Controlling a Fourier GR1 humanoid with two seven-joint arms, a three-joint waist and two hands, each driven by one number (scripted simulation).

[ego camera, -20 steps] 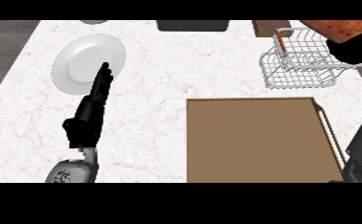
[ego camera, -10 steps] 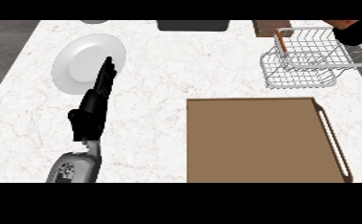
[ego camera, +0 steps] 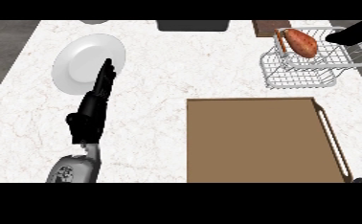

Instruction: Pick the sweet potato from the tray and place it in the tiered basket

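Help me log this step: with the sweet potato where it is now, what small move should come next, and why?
Probably draw the right hand further clear of the tiered basket. The sweet potato already lies in the basket's upper tier, the tray holds nothing, and only a dark tip of that hand shows at the right edge. The left hand rests open by the plate.

Orange-brown sweet potato, white wire tiered basket, brown tray
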